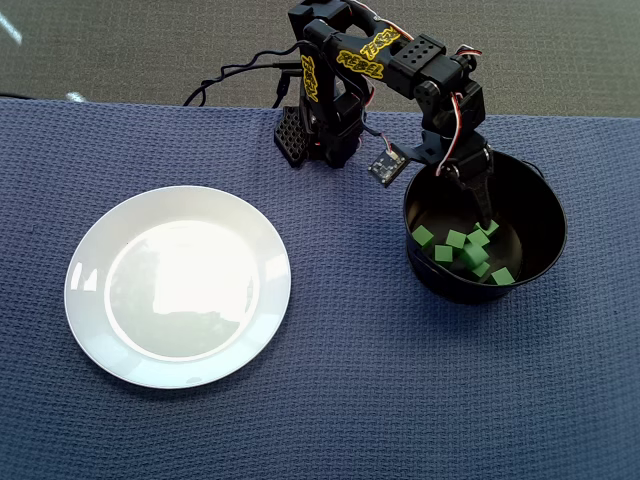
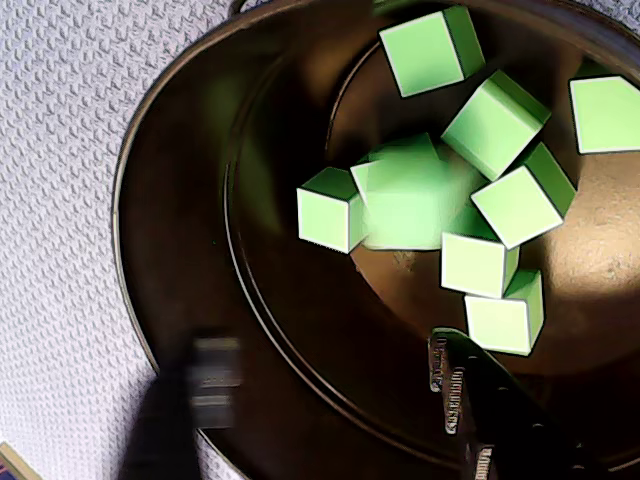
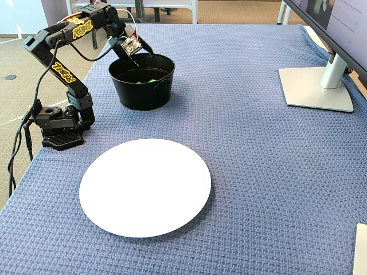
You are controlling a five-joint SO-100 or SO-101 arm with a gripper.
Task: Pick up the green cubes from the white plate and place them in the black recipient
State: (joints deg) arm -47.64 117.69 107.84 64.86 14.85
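Gripper (image 2: 330, 385) inside pot (image 1: 545, 205), jaws apart, empty. Plate (image 1: 95, 300) bare at 9 o'clock. Cubes (image 2: 510, 205) probably light, rigid; best pinched across flat faces.

We see a blue waffle-weave tablecloth (image 3: 258, 172) covering the table; grey carpet (image 1: 150, 45) beyond its edge. A monitor stand (image 3: 315, 89) sits far right in the fixed view. Bright, even light.
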